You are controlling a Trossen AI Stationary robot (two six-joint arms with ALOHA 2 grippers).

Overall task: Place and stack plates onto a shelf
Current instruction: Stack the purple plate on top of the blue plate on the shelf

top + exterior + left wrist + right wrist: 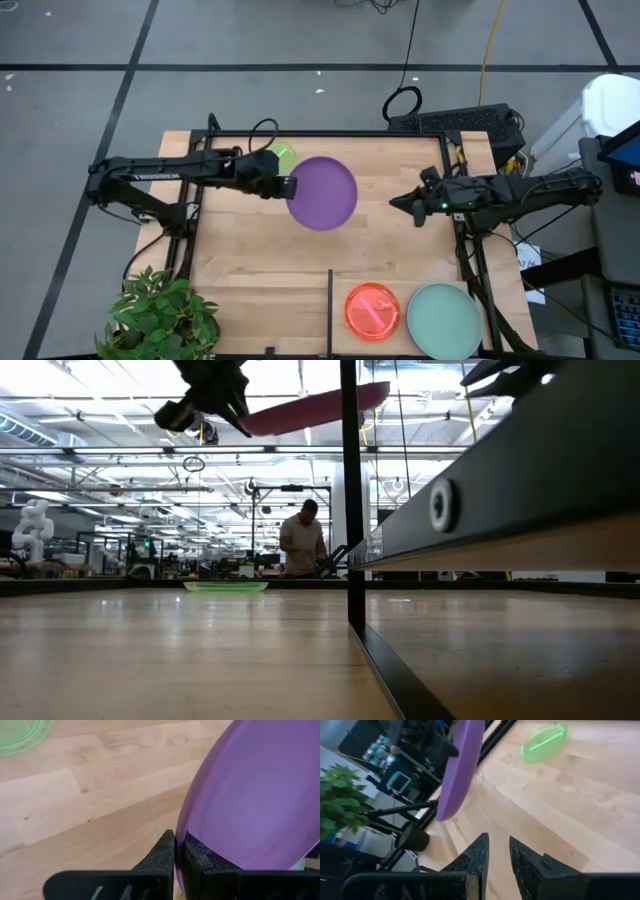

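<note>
Over at the near left corner of the counter sits a leafy green potted plant, its foliage spilling past the edge. Beyond the far edge, a black keyboard lies on the grey floor, a coiled black cable just beside it and a yellow cord running away from it. A white container stands off to the right. Looking level across the counter, a person stands in the workshop behind, and a white humanoid figure waits far left.
</note>
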